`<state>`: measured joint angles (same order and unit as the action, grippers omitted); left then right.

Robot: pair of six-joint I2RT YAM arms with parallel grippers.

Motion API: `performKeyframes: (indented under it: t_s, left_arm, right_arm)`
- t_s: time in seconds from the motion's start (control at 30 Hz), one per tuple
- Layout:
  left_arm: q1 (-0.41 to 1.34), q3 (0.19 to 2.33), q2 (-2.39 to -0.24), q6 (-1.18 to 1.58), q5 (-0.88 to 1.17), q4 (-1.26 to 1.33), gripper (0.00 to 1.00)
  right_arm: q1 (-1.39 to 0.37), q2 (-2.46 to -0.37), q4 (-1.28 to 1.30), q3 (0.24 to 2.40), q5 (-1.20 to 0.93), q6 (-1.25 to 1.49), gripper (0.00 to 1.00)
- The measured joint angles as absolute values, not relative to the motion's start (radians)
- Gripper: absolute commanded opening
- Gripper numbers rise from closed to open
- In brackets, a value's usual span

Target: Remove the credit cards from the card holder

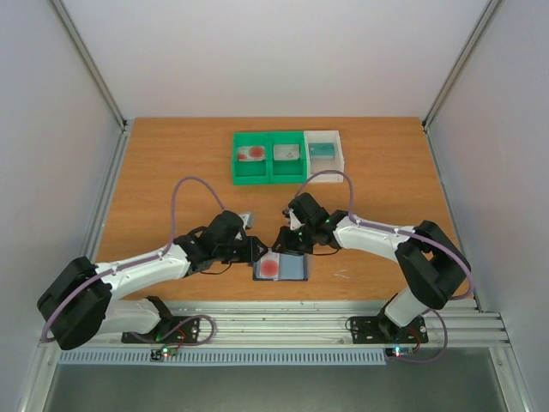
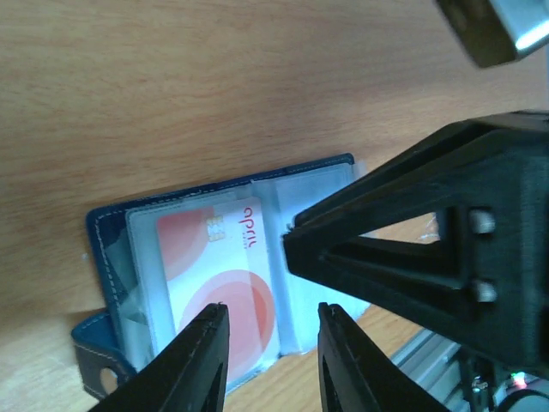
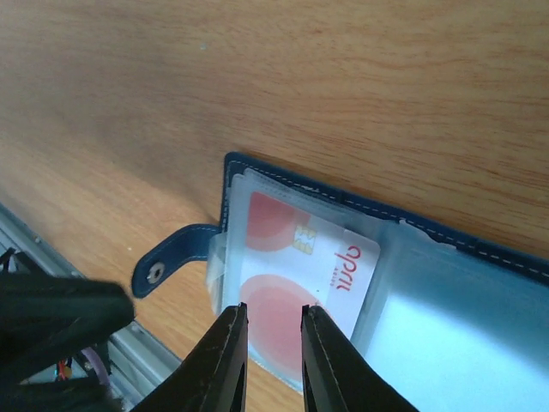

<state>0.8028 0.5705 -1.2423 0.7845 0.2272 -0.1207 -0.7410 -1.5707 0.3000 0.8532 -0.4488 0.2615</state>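
Plainly, both pairs of fingers are bent low over the same pocket. The left fingers (image 2: pixel 213 335) stand a little parted with the pale card's near edge showing in the gap between them. They grasp nothing that can be seen. The right fingers (image 3: pixel 232 343) are parted more narrowly, straddling that same edge from the opposite side. Whether either pair touches the plastic cannot be told.

Just beyond both sets of tips lies the credit card (image 2: pixel 225 275), pale with red round blotches. It sits flat under a clear sleeve in one panel of the card holder (image 2: pixel 101 230). The holder is spread open on the counter (image 1: pixel 171 154), its snap tab sticking out beside the right fingers. The neighbouring sleeve looks empty, and no teal card shows in the holder.

Far ahead of the fingers, the green bins (image 1: pixel 268 160) and the white bin (image 1: pixel 324 154) already hold small cards.

The step in hand seems to be getting a grip on this remaining card. The next move likely needs one pair pinning the holder down. The other must catch the thin edge and slide it out of the pocket's mouth without dragging the holder along.
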Motion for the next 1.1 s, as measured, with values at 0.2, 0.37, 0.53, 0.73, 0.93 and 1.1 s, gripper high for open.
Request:
performKeyframes:
  t_s: [0.2, 0.37, 0.53, 0.73, 0.93, 1.1]
  left_arm:
    - [0.803, 0.570, -1.258, 0.803, 0.273, -0.084, 0.20]
    - [0.803, 0.567, -1.325, 0.800, 0.296, -0.021, 0.16]
    - [0.803, 0.540, -1.367, 0.793, 0.289, 0.009, 0.12]
    - [0.802, 0.503, -1.413, 0.785, 0.280, 0.032, 0.10]
    - [0.801, 0.489, -1.444, 0.787, 0.278, 0.056, 0.00]
    - [0.800, 0.485, -1.448, 0.789, 0.277, 0.068, 0.00]
  right_arm:
    - [-0.742, -1.636, 0.246, 0.836, -0.450, 0.290, 0.17]
    - [-0.742, -1.667, 0.216, 0.811, -0.449, 0.304, 0.17]
    - [-0.742, -1.667, 0.207, 0.797, -0.447, 0.311, 0.17]
    - [-0.743, -1.659, 0.190, 0.780, -0.439, 0.313, 0.17]
    - [-0.752, -1.639, 0.190, 0.765, -0.411, 0.313, 0.19]
    - [-0.753, -1.610, 0.188, 0.742, -0.400, 0.316, 0.20]
